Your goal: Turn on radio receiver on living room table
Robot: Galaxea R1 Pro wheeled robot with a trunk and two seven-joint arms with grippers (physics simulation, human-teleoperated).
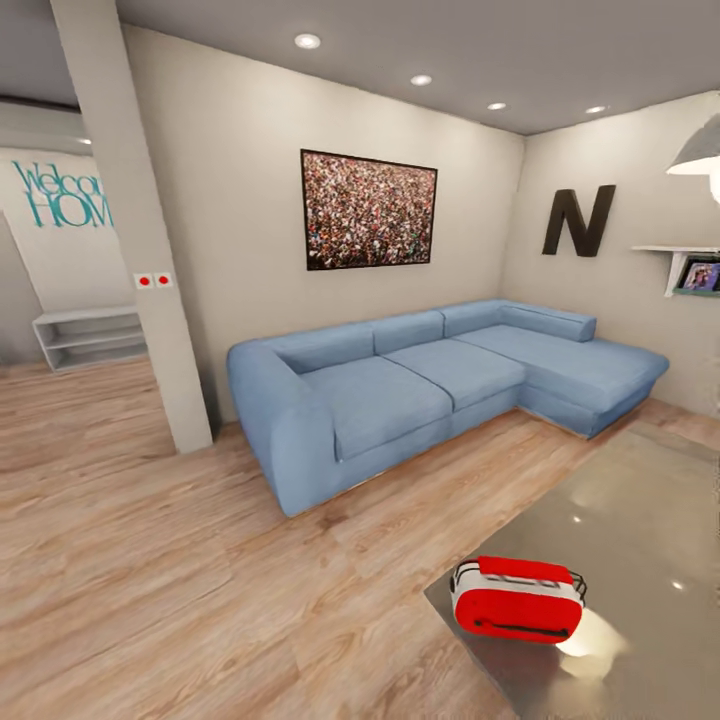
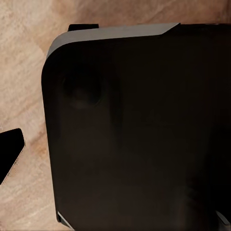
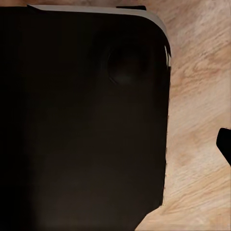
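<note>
The red radio (image 1: 517,598) lies on the near left corner of the glossy grey counter (image 1: 640,520), close to its edge, with its thin wire handle along the top and a dark slot on the face turned toward the camera. A bright glare sits on the counter just beside the radio. Beyond the counter, across the light wood floor (image 1: 150,560), a blue corner sofa (image 1: 420,380) stands against the beige wall. Above the sofa hangs a speckled framed picture (image 1: 369,209), and a big dark letter N (image 1: 578,221) is on the adjoining wall near a small white shelf (image 1: 680,262). A white pillar (image 1: 135,230) stands left of the sofa.

In both wrist views a large dark rounded panel (image 2: 139,130) hangs over the wood floor; I cannot tell how wide the fingers stand on either arm.
</note>
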